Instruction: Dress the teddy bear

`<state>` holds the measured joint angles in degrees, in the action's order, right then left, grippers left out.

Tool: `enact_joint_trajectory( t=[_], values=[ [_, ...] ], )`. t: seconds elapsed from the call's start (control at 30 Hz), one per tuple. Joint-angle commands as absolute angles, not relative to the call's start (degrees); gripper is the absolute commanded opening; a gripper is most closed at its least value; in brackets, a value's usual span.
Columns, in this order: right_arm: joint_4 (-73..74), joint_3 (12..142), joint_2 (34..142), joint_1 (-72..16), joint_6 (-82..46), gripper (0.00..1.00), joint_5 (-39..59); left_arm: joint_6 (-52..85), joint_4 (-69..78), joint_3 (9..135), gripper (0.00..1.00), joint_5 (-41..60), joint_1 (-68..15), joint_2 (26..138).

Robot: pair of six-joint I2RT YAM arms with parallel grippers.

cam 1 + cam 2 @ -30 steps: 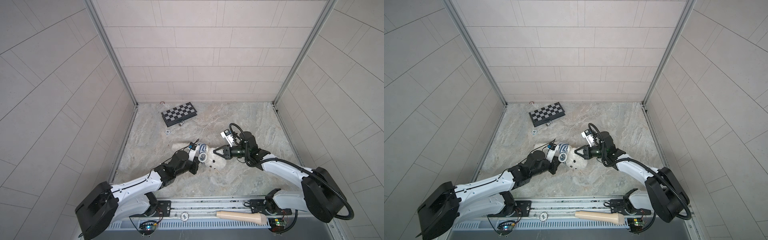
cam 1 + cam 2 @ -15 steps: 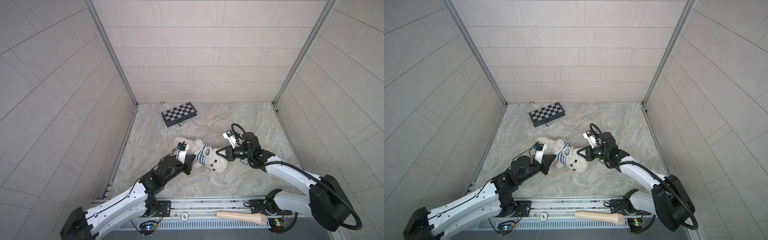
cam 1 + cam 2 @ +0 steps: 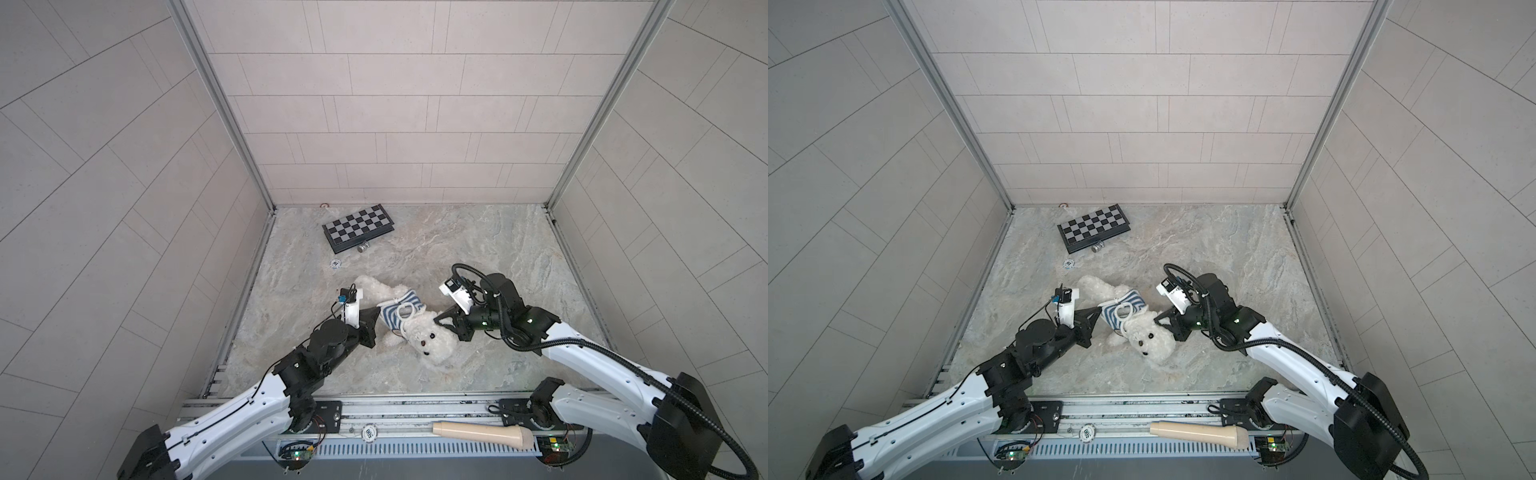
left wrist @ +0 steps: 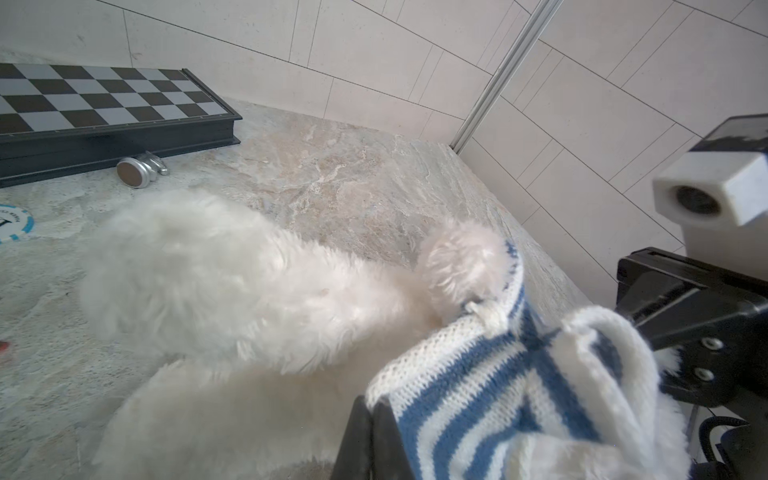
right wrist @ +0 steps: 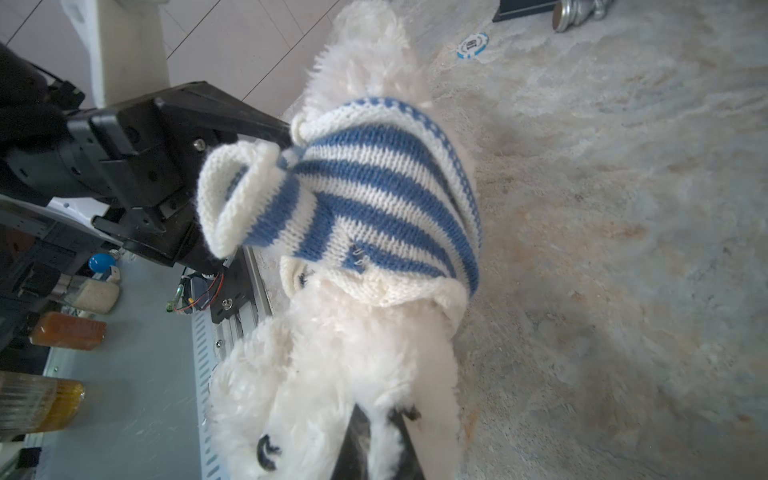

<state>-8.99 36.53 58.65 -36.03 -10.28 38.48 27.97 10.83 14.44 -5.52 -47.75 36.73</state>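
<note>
The teddy bear [image 3: 430, 343] is lying face up on the marble bench [image 3: 498, 249], a bit front of the middle. Its head is toward the front rail [image 3: 415, 405] and its legs point at the back-left corner. The striped shirt [image 3: 397, 311] is bunched around its torso. In the right wrist view one sleeve [image 5: 232, 195] sticks out as an empty loop.

Clutter-wise, a chessboard [image 3: 359, 226] sits well apart near the back wall, with a little silver piece [image 3: 363, 248] on its side just beside the board's front edge. A poker chip [image 3: 335, 263] is near the bear's feet, not touching. A beige handle-looking thing [image 3: 482, 432] lies along the rail out front. What really crowds the bear is the arms themselves: from the left wrist view, the other arm's camera block [image 4: 706, 195] looms right behind the shirt.

The left arm runs low from the front-left base with its camera riding on top. The left fingers [image 3: 377, 311] are clamped tight on the shirt's hem. The right arm slants in from the front right, folds at the elbow and drops its wrist low, pointing left. The right fingers [image 3: 437, 322] are all but closed, pinching fur at the side of the bear's head.
</note>
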Motion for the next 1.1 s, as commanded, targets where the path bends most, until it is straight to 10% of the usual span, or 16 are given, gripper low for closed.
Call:
enact_joint_trajectory(
  t=[0.0,0.17,0.5,1.07],
  values=[
    [-11.34,38.65,56.03,-38.7,-2.61,0.0,34.56,25.5,14.18,16.1,0.0,1.31,-47.5,38.99],
    [-10.68,39.43,54.76,-41.03,-0.4,0.0,29.98,22.05,12.84,17.68,0.0,8.68,-47.74,38.53],
    [-12.21,40.52,52.3,-42.53,1.84,0.0,19.82,19.19,-8.59,24.36,0.42,4.81,-47.81,32.27],
    [-9.01,39.9,51.41,-46.91,2.27,0.0,11.28,27.07,-27.62,50.45,0.33,6.47,-50.73,50.29]
  ],
)
